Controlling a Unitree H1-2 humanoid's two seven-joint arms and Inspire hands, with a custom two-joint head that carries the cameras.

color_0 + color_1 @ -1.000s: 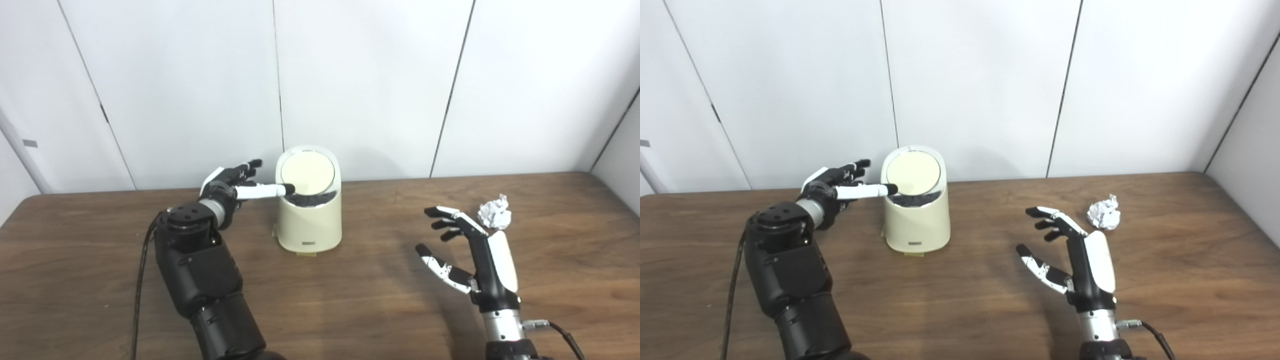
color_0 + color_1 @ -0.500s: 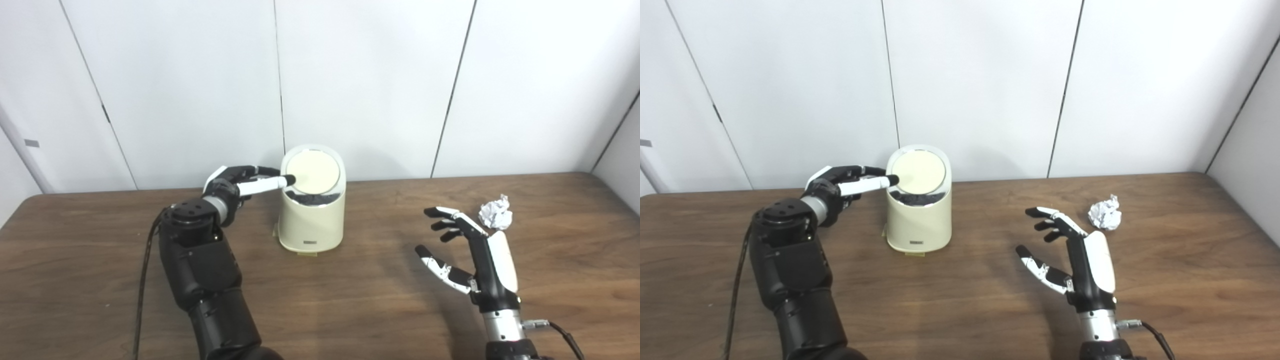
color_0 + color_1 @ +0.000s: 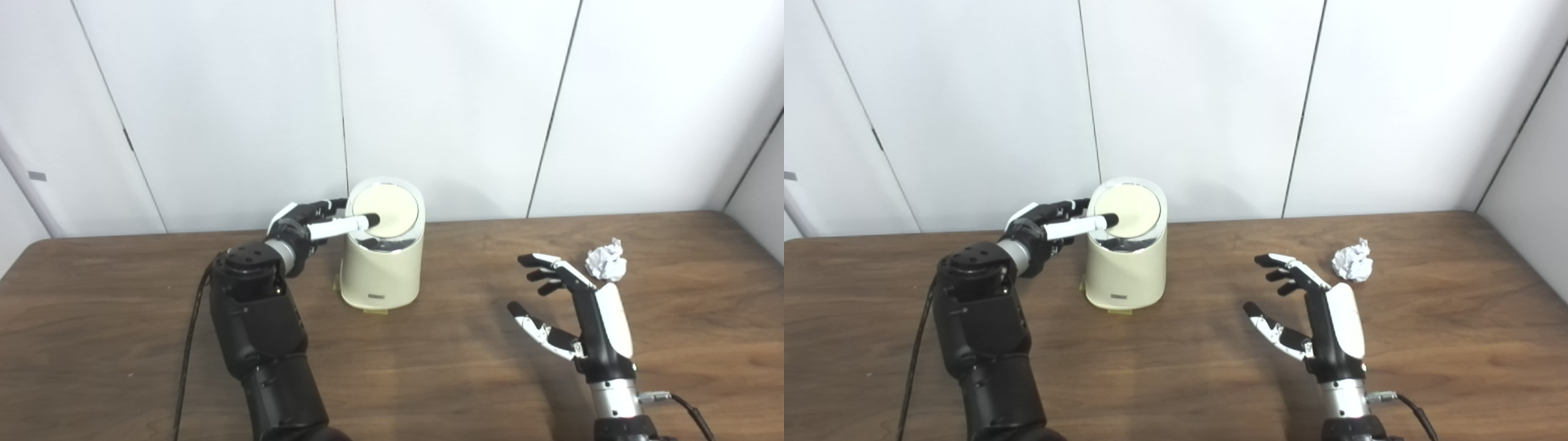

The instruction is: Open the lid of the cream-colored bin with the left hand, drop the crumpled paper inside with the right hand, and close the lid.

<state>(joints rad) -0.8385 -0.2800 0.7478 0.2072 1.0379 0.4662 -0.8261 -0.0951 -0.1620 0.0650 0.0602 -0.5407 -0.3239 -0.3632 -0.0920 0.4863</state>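
Left eye view gives me the clearest read, so I work across it from my left; my left hand point(image 3: 306, 223) reaches in from the side with one white finger stretched out straight, its dark tip resting on the round lid point(image 3: 387, 211) of the cream bin point(image 3: 381, 269), the other fingers reaching out behind it toward the bin's rim and grasping nothing; the lid sits tilted toward me with a dark reflection showing on the shiny rim under its near edge, so I judge it still shut; I am on the first step, opening the lid, and the paper drop and the closing are not yet begun.

Next I need to press that fingertip further so the disc tips wide, and hold it there without shoving the bin along the table point(image 3: 429, 367); the bin is light-looking and could slide or rock if I push sideways rather than down.

Further right, my right hand point(image 3: 582, 318) hovers above the table, palm turned inward, fingers spread apart and empty; the crumpled paper point(image 3: 606, 261) lies on the wood just beyond and to the right of those fingertips, near but not touching, and well apart from the bin; that hand will have to reach a little forward and close around the ball before carrying it across.
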